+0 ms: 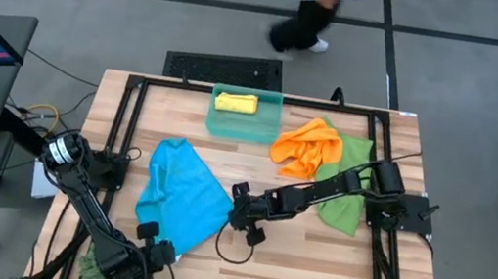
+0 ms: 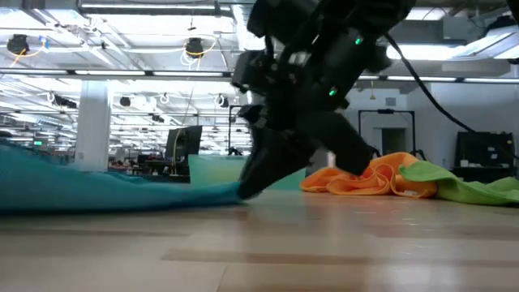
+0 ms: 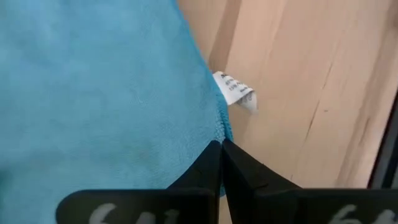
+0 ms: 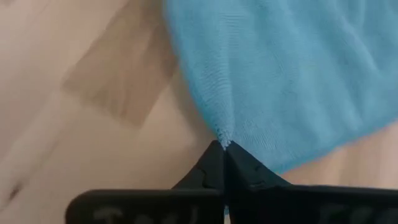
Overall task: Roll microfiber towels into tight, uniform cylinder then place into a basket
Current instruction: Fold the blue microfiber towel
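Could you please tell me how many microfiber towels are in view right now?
4: the yellow towel lies in the basket, the blue towel is spread mid-table, and the orange towel and the green towel lie bunched beside the basket.

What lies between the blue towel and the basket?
Bare wooden tabletop only; the high view shows nothing between the blue towel and the basket.

Towels counted: four, namely one blue towel [image 1: 184, 192], one orange towel [image 1: 307, 146], one green towel [image 1: 350, 179], one yellow towel [image 1: 236, 103]. Baskets: one basket [image 1: 242, 127], upper centre. Robot arms: two. Persons: one person [image 1: 314, 11].
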### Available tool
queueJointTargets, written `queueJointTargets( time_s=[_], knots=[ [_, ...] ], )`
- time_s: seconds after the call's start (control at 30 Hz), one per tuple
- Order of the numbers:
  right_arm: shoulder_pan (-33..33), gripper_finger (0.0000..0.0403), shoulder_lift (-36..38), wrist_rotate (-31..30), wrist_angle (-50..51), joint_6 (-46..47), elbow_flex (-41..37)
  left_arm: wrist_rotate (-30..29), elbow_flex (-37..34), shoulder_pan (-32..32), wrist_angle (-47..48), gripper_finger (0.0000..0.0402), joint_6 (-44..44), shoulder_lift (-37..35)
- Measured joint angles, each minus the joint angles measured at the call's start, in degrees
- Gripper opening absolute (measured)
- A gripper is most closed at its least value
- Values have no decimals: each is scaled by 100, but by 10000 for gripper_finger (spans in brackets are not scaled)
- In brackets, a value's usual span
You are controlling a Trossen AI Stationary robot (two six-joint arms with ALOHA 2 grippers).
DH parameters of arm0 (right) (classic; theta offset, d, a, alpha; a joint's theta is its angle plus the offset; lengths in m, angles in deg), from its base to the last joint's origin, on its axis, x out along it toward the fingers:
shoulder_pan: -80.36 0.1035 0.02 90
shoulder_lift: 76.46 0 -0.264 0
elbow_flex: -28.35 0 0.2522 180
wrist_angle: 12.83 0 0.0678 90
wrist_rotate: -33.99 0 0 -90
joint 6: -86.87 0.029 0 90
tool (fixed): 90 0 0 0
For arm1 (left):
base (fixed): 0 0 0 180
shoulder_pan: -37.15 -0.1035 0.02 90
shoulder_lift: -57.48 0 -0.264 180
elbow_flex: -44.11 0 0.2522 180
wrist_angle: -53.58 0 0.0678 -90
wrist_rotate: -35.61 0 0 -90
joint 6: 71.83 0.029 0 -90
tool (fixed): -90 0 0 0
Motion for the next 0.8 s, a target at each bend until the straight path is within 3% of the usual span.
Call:
queueJointTargets(
  time_s=[0.47,0.67,0.8],
  knots=[
    [789,10,1397,-2352,1801,971,129,-776,1060,-64,1925,0,438,-7],
    [1069,6,2031,-3464,2217,1352,131,-1517,1620,-155,3181,0,585,-2],
    [1149,9,2426,-3807,2232,1354,129,-2148,2089,-287,3957,0,700,-4]
  ],
)
